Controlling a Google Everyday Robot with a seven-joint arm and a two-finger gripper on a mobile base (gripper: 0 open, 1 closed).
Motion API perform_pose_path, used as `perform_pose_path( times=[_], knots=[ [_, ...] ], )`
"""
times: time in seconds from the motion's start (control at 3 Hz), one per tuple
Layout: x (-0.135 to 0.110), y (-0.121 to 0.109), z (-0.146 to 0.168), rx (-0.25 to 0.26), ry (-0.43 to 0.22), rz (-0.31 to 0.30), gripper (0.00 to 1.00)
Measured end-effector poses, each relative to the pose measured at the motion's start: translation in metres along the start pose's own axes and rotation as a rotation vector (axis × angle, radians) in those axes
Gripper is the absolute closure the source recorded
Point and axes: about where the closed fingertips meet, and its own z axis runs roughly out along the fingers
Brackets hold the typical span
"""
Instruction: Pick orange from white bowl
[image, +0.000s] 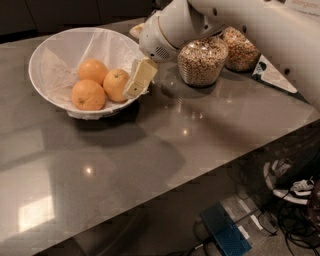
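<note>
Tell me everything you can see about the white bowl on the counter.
The white bowl is wide, shallow and round, lined with thin crinkled white paper. It sits upright on the grey counter, toward the far left of the view. Three fruits lie inside, clustered toward its right side: the paler orange and two deeper-orange fruits. The claw hangs at the bowl's right rim, close beside the orange.
</note>
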Motion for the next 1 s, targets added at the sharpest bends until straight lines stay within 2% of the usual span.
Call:
perform_pose_path(
  times=[0.67, 1.0],
  knots=[
    [0.015, -0.001, 0.022, -0.039, -0.026, 0.061, 0.00],
    [0.013, -0.005, 0.026, -0.045, -0.031, 0.060, 0.09]
  ],
)
